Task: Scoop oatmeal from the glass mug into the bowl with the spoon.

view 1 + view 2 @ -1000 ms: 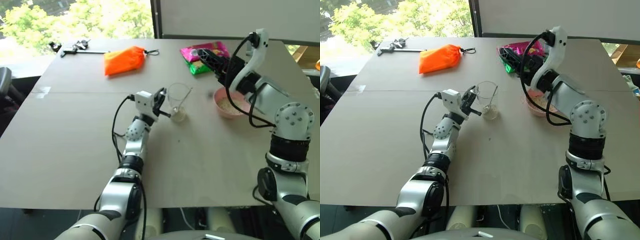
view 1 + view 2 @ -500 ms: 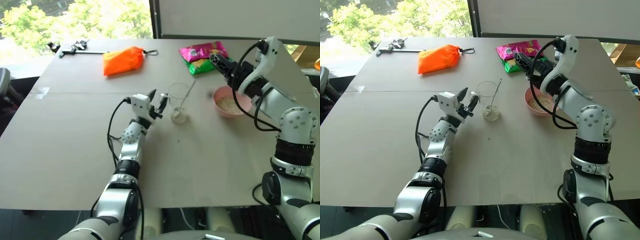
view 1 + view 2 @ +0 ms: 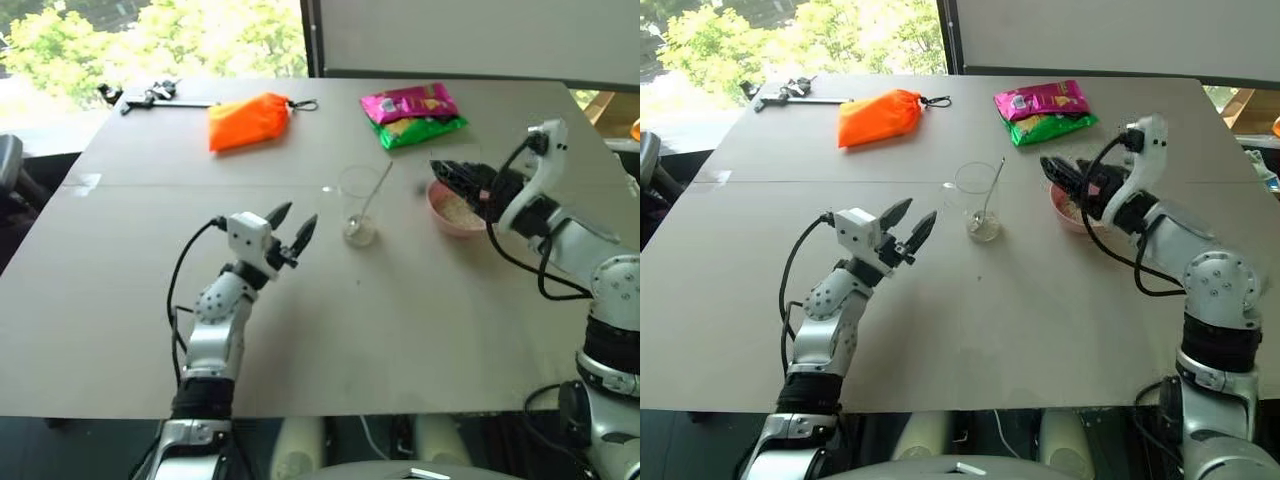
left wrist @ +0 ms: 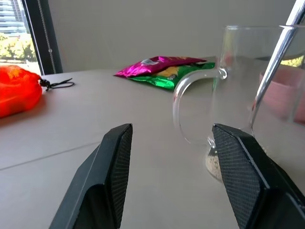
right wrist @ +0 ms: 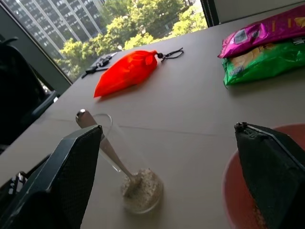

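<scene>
The glass mug (image 3: 358, 203) stands mid-table with the spoon (image 3: 373, 196) leaning inside it, its tip in a little oatmeal (image 3: 359, 231) at the bottom. My left gripper (image 3: 293, 222) is open, a short way to the mug's left and apart from it; the left wrist view shows the mug's handle (image 4: 190, 109) beyond the open fingers (image 4: 112, 162). The pink bowl (image 3: 452, 214) to the right holds oatmeal (image 3: 458, 208). Above the bowl's far rim, my right gripper (image 3: 452, 178) hovers open and holds nothing.
An orange pouch (image 3: 248, 120) and a black tool (image 3: 150, 97) lie at the far left of the table. Pink and green snack packets (image 3: 410, 112) lie behind the bowl. The table's near edge (image 3: 320, 408) runs below my arms.
My left gripper opened, let go of the mug's handle and drew back toward me. The right gripper came down and back to hover over the bowl. The spoon stays in the mug.
</scene>
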Controlling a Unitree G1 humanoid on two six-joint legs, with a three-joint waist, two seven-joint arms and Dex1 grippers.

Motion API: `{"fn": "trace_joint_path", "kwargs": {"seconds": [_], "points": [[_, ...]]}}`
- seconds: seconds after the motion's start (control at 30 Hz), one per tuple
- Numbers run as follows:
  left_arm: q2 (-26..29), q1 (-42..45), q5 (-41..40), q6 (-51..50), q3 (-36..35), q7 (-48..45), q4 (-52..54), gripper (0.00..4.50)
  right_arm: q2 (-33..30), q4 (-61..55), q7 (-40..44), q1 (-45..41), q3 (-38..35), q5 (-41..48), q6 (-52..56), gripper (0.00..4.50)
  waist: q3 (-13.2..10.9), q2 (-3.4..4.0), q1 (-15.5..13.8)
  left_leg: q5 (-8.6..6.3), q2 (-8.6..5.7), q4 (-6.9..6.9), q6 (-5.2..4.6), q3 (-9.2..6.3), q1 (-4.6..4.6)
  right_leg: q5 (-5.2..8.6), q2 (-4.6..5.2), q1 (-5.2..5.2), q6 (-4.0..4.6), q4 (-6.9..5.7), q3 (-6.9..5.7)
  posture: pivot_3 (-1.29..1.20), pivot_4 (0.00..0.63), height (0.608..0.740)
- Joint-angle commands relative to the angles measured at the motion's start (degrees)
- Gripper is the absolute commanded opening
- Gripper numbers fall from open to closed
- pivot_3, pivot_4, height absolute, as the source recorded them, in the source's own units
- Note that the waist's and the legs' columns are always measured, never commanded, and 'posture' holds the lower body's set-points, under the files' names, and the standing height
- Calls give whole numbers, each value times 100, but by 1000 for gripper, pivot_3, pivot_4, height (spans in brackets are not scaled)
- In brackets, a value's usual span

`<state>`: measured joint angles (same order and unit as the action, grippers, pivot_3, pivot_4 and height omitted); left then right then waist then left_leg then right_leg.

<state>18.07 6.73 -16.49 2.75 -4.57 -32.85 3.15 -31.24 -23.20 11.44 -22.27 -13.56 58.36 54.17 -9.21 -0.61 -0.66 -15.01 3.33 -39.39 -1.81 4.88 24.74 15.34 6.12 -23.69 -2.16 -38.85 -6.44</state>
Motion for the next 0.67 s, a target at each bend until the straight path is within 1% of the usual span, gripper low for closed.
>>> {"fn": "trace_joint_path", "kwargs": {"seconds": [0.03,0.07,0.13,0.17,0.2,0.23,0.27,0.3,0.43,0.5,0.6,0.67], "points": [[329,-703,-204,-142,-169,-253,808,2760,-188,-546,1050,1187,221,-580,-752,4500,0,0,0,0,1,1,0,-9,-4,0,0,3,0,0,1,0,150,696],[430,-951,-301,-183,-213,-349,1033,2760,-291,-569,1397,1676,347,-921,-1110,4500,0,0,-5,0,0,0,0,-15,-4,0,0,1,0,-4,2,0,150,696],[585,-1340,-557,-648,-387,-284,1373,3293,-433,-420,2018,2454,573,-1645,-1965,4500,0,1,-12,-1,0,-1,-1,-23,-9,1,0,8,0,-5,-1,0,150,696],[651,-1533,-599,-861,-495,-185,1507,3293,-407,-266,2290,2757,598,-1883,-2380,4500,0,1,-10,-1,0,-4,-2,-25,-10,1,1,10,-1,-7,0,0,150,696],[751,-1775,-658,-973,-585,-215,1634,3631,-354,-67,2479,2985,569,-2023,-2682,4500,0,1,-7,-2,1,-6,-4,-27,-13,1,0,12,-2,-7,0,0,150,696],[858,-2060,-677,-1073,-671,-274,1747,4068,-375,171,2751,3190,591,-2220,-3023,4500,2,3,6,-11,1,-7,-19,-29,-14,1,0,12,-2,-8,1,0,150,696],[925,-2328,-742,-1053,-725,-418,1841,4373,-360,404,2941,3340,578,-2384,-3334,4500,3,3,32,-16,4,-8,-27,-27,-22,2,-4,15,-3,-9,4,0,150,696],[969,-2527,-809,-1018,-756,-540,1914,4475,-334,602,3069,3436,570,-2543,-3612,4500,3,3,51,-17,8,-9,-28,-23,-37,4,-7,26,-2,-8,7,0,150,696],[949,-2848,-830,-931,-773,-612,1987,4475,-215,1023,3422,3611,557,-2818,-4249,4500,5,5,6,-19,30,-8,-28,-18,-77,18,-12,53,-16,-7,12,0,150,696],[894,-2941,-533,-786,-695,-474,1889,4475,-150,1068,3446,3644,560,-2957,-4489,4500,7,6,-15,-19,34,-8,-28,-22,-87,19,-14,63,-14,-7,9,0,150,696],[819,-3023,-393,-631,-614,-460,1834,4475,-95,1337,3569,3660,580,-3217,-4922,4500,8,5,-14,-19,33,-8,-28,-18,-87,7,-13,64,3,-5,11,0,150,696],[812,-3011,-275,-543,-621,-421,1814,4475,-60,1492,3673,3649,560,-3229,-5042,4500,8,5,-15,-21,33,-8,-30,-14,-87,6,-12,64,3,-4,14,0,150,696]]}}
